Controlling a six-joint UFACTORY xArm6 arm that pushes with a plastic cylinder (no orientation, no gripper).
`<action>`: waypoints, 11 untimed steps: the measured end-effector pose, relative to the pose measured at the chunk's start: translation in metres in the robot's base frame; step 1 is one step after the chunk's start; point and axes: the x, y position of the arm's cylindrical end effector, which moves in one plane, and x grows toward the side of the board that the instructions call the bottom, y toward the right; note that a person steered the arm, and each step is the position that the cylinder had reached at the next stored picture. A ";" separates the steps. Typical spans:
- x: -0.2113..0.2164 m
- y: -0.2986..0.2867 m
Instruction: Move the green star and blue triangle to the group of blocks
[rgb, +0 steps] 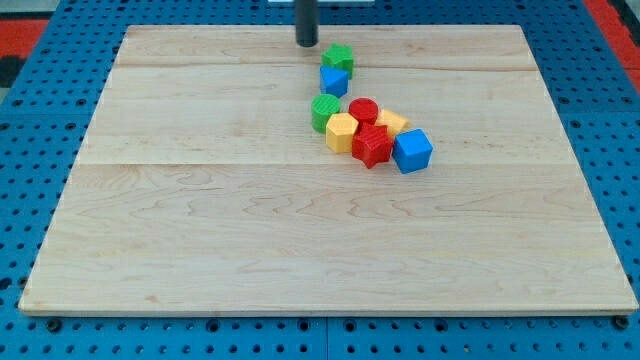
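Pale wood forms the desk (200, 230), which is framed by a blue perforated surface (30, 180) on all sides, with red patches seen at the view's top corners. No gripper is fitted to the arm: only a straight dark rod is seen, coming down from the view's top edge, so nothing is grasped or held. My tip (307, 44) is set on the desk near the view's top, just to the upper left of the green star (338, 57), close to it but with a thin gap; whether contact is made cannot be told for certain.

The green star is placed directly above the blue triangle (334, 81), and the two are touching or nearly so. Just below the blue triangle, a green cylinder-like block (324, 112) is found at the upper left edge of the group. To its right a red block (363, 110) is seen, with a yellow block (341, 131) below it and a second yellow block (391, 123) partly hidden further right. A red star-like block (372, 145) is set at the group's lower middle, and a blue cube (412, 151) is pressed against its right side. The group's blocks are packed closely together, right of the desk's centre.
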 end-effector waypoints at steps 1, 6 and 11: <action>0.003 0.024; 0.012 0.048; 0.117 -0.021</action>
